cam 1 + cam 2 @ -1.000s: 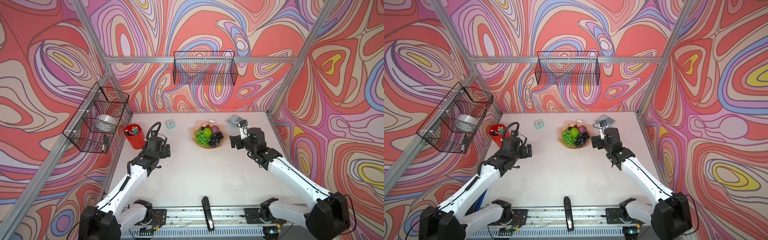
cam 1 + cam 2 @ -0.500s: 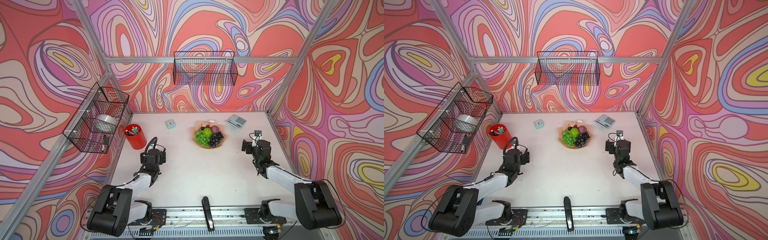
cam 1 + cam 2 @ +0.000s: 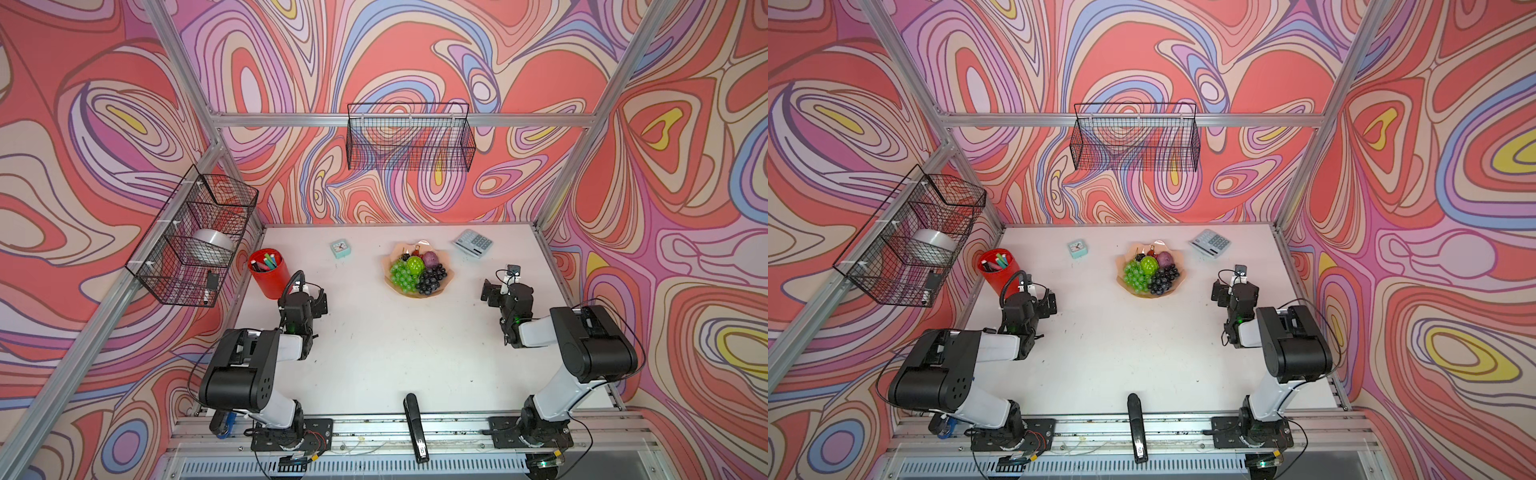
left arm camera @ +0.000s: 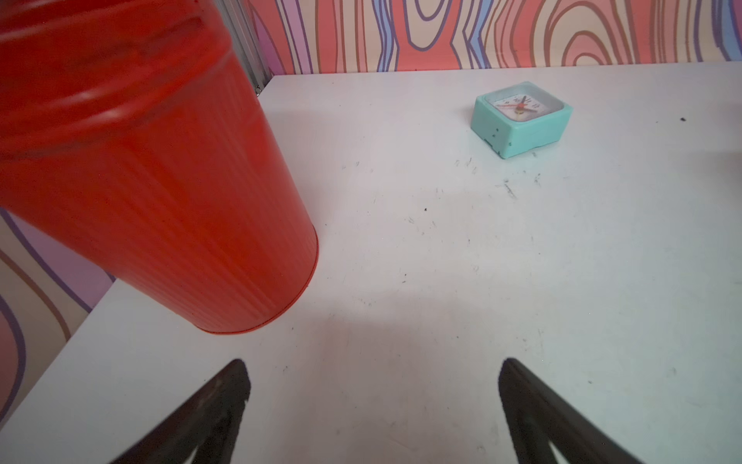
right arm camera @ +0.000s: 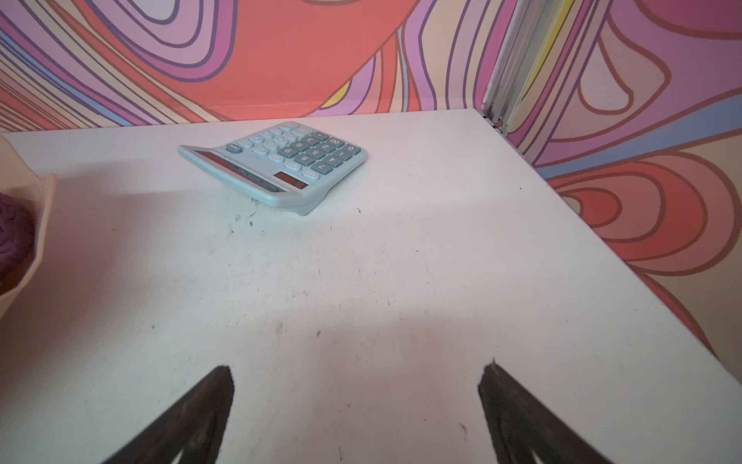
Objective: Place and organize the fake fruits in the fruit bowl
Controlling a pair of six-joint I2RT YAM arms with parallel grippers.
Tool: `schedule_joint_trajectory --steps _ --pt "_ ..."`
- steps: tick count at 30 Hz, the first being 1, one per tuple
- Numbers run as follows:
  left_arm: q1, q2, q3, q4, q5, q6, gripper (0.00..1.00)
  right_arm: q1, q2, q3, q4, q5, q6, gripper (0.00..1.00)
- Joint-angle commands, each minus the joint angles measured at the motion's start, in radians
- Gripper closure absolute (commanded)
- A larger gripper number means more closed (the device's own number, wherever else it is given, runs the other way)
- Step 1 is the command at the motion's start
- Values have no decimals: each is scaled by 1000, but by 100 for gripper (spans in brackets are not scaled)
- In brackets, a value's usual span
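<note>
Taking the white table (image 3: 374, 353) as a clock face with twelve at the back wall, my two arms sit folded low, one at each side. My left pincer (image 4: 373, 365) hangs over bare tabletop near nine o'clock, its jaws spread wide with nothing between them. My right pincer (image 5: 356, 368) hangs near three o'clock, its jaws spread just as wide and also holding nothing.

The fruit bowl (image 3: 411, 293) stands toward twelve, just right of the middle and well apart from both pincers. My right wrist view catches only part of its rim (image 5: 44, 209) and of the mauve ball.

The red cup (image 3: 270, 276) of markers stands at ten, close to my left pincer. The calculator (image 3: 473, 243) lies at one.

All the fruit I can see lies inside the bowl:
- The green grape bunch (image 3: 402, 275) fills its seven o'clock part.
- The dark purple grape bunch (image 3: 432, 279) fills its five o'clock part and touches the green one.
- The lime-green ball (image 3: 414, 262) sits in the middle, with the mauve ball (image 3: 430, 259) just beside it at two.

The small teal clock (image 3: 340, 248) lies at eleven on the table. The tiny berries (image 3: 409, 252) sit at the bowl's twelve, too small for me to count.
</note>
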Motion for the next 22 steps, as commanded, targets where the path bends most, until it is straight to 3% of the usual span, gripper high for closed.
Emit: schedule_joint_trajectory --steps 1,22 --pt "6 9 0 77 20 -2 0 -7 1 5 51 -40 17 2" --pt "6 1 -5 76 17 -6 0 -5 2 0 63 -35 12 2"
